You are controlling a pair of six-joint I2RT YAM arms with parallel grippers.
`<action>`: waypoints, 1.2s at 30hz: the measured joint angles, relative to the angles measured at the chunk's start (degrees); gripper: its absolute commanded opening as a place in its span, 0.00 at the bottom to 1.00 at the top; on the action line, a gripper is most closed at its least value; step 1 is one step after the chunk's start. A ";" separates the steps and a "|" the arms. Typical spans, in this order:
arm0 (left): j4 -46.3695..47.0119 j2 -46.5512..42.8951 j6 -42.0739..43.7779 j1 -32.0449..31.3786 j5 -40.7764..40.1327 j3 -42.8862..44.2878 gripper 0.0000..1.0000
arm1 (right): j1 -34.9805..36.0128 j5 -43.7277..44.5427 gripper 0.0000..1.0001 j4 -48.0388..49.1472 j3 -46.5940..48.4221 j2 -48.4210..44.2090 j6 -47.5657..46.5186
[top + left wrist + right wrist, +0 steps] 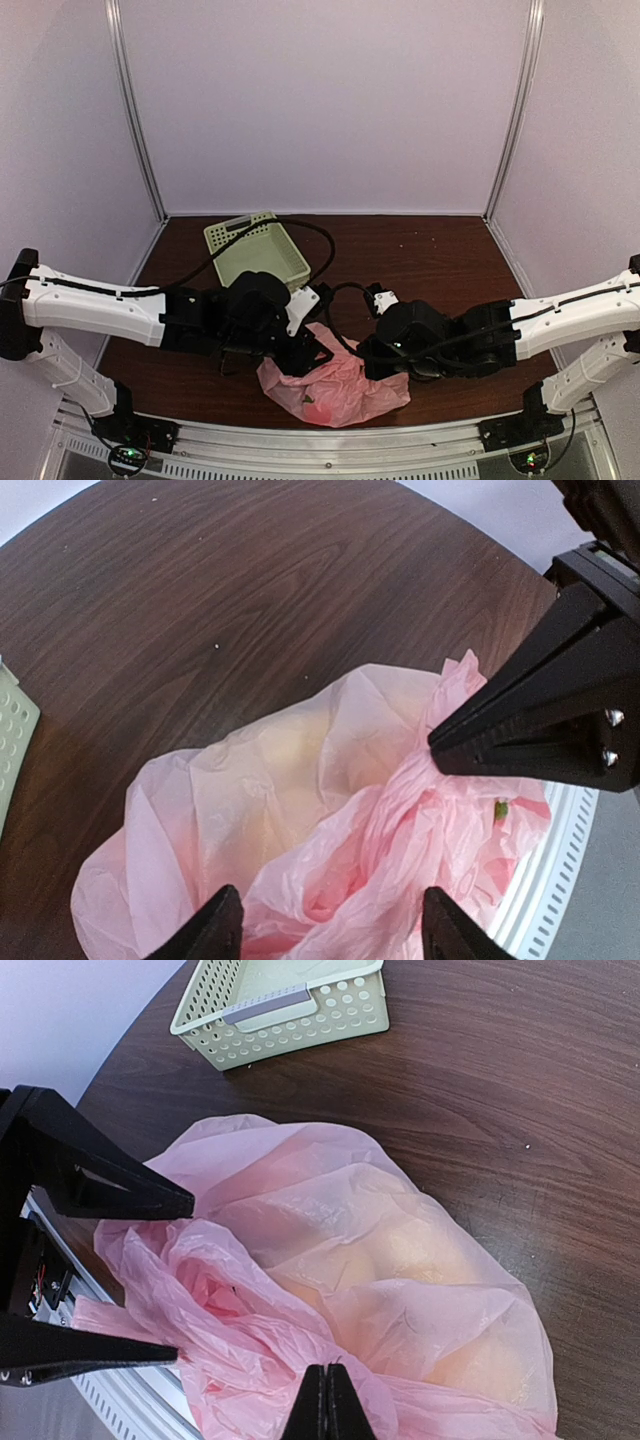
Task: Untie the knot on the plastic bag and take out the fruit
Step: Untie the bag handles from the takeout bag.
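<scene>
Dark table bears the plastic bag; left fingers straddle it wide, right fingers pinch its film.

Pink plastic bag: thin film, translucent, crinkled, soft sheen on folds (pale yellow fruit shows through only as blur). Tabletop: dark brown wood grain, smooth, low gloss. Basket: pale green moulded plastic, perforated, matt. Jaws: black, matt, hard plastic look. Arm shells: white, smooth, slightly glossy. Front rail: slotted metal.
</scene>
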 measured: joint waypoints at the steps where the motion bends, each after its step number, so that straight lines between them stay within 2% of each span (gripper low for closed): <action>1: -0.04 0.02 0.04 0.00 -0.13 0.00 0.52 | 0.00 0.00 0.00 0.00 0.00 0.00 0.00; 5: -0.07 0.15 0.22 -0.07 -0.28 0.00 0.45 | 0.00 0.02 0.00 -0.02 0.00 0.00 0.00; 18: 0.46 0.83 0.35 -1.11 0.94 0.00 0.00 | 0.00 0.81 0.00 0.00 0.00 -0.02 0.02; 36: 3.93 -1.86 -0.79 -1.16 -2.40 0.00 0.00 | -0.76 4.57 0.00 -1.64 1.18 -2.84 -0.39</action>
